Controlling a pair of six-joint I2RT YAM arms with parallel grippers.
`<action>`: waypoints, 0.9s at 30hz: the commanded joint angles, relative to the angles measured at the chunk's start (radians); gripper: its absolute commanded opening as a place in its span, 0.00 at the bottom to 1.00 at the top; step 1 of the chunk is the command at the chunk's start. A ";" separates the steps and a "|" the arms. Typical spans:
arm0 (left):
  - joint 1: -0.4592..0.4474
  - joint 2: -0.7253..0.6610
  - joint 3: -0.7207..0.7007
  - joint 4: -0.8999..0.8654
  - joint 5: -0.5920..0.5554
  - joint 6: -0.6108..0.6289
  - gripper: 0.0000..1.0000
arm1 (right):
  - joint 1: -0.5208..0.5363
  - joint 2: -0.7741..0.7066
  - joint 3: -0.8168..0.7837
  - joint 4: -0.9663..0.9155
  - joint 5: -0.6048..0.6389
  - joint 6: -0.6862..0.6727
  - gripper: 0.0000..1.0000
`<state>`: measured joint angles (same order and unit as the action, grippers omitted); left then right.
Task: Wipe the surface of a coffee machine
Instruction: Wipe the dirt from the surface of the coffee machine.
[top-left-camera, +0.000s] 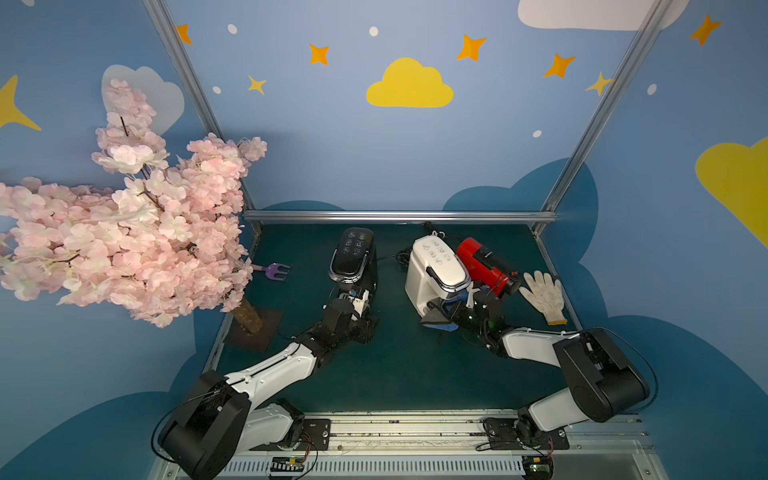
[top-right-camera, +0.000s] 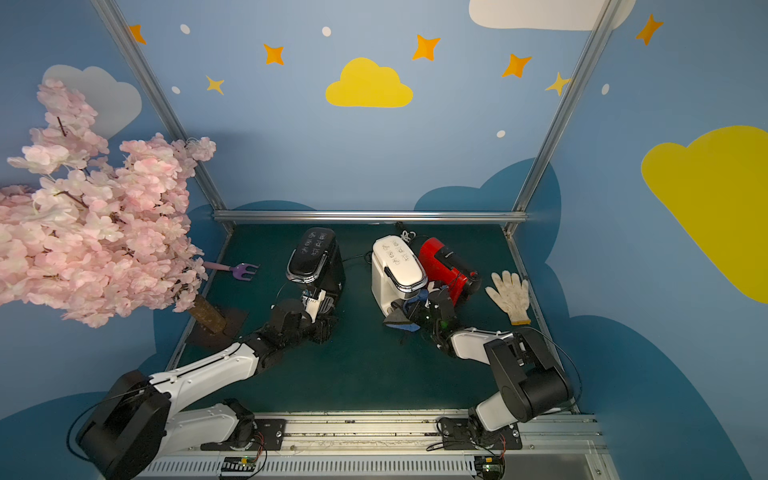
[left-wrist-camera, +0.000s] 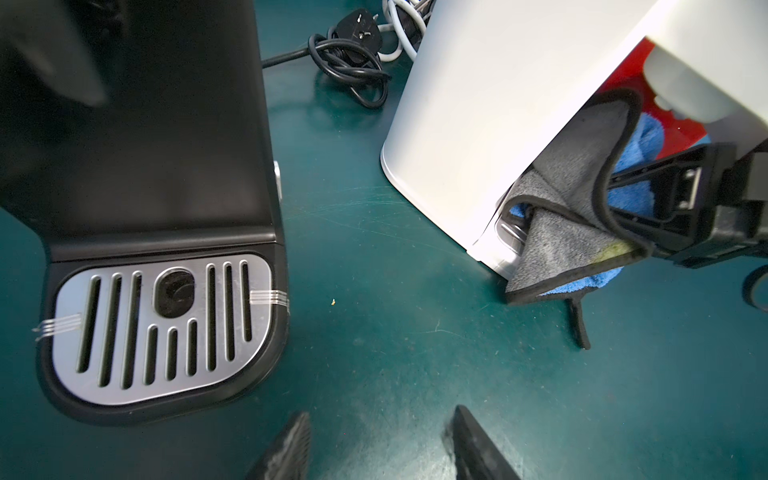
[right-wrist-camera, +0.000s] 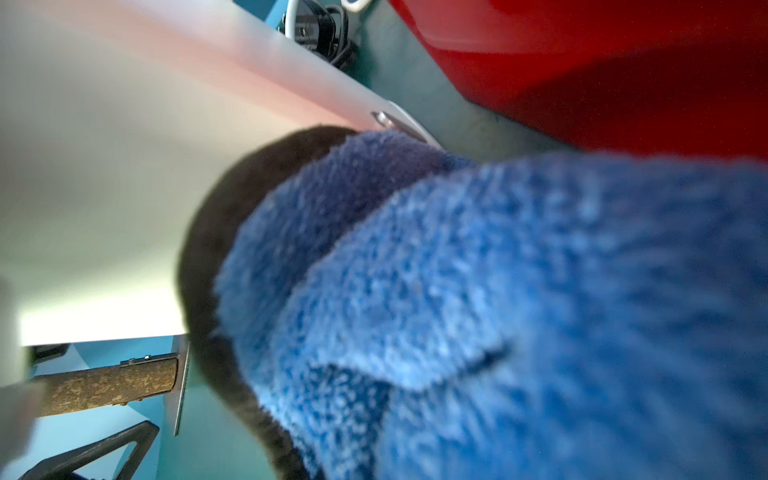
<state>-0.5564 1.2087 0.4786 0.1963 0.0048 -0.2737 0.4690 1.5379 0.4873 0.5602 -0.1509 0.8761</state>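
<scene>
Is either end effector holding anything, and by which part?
Right end effector: shut on the cloth, gripping a bunched fold beside its black-trimmed edge. Left end effector: open, empty.

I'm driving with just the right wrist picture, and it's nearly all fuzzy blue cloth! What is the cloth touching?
Observer: The right claw is pressing the cloth into the front of the white coffee machine, under its overhanging top.
Operator: Is my other arm helping?
Observer: No. The left claw is open and empty, in front of a black coffee machine.
Operator: What's the big red thing?
Observer: A red coffee machine right beside the white one. A white glove lies just past it.
</scene>
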 joint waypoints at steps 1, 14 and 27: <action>0.004 0.000 0.007 0.014 0.005 0.002 0.56 | 0.032 0.048 0.028 0.056 -0.049 0.026 0.00; 0.004 0.010 0.011 0.014 0.003 0.004 0.56 | 0.043 -0.018 -0.001 -0.071 -0.071 0.012 0.00; 0.004 0.005 0.011 0.011 -0.003 0.007 0.56 | -0.099 -0.214 -0.023 -0.208 0.123 0.003 0.00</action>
<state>-0.5564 1.2201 0.4789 0.1963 0.0040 -0.2729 0.3954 1.3785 0.4641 0.3977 -0.1135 0.8940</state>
